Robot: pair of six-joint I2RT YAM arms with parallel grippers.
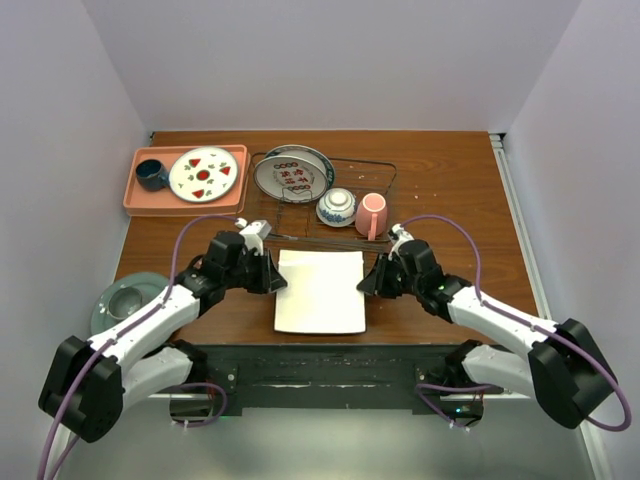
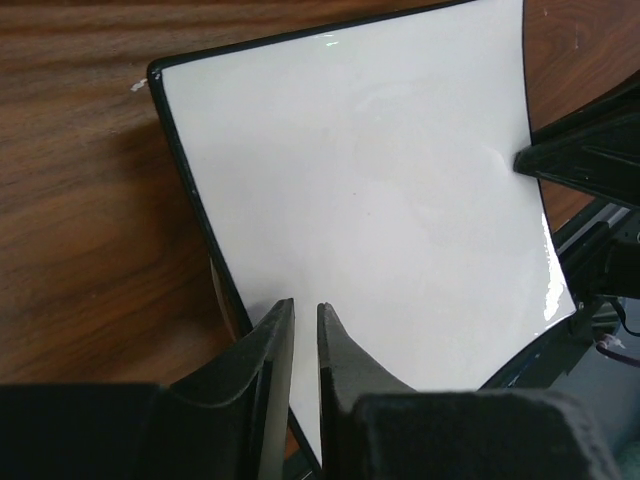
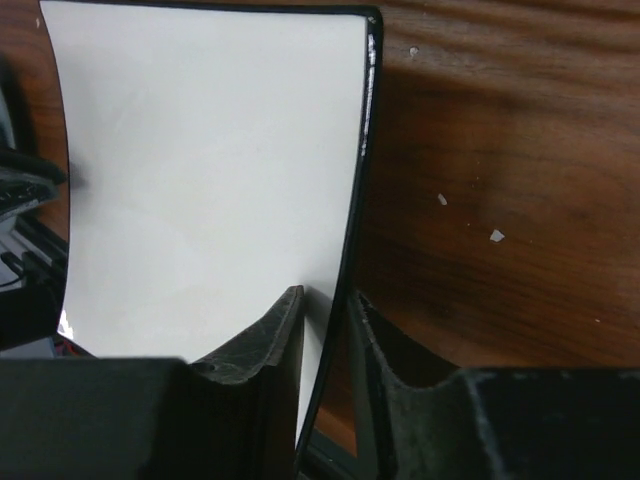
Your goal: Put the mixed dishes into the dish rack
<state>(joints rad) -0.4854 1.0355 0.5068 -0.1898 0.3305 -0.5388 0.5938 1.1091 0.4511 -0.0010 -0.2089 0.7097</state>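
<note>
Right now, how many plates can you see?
4: red-marked plate on the pink tray, blue-rimmed plate in the dish rack, white square plate front centre, pale green plate partly under the left arm.

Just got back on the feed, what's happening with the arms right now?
Both grippers are on the white square plate, which lies in front of the dish rack. The left gripper pinches its left edge and the right gripper its right edge. Whether it has left the table is unclear. The lettered round plate, patterned bowl and pink mug sit in the rack. The pale green plate waits on the table's left side.
</note>
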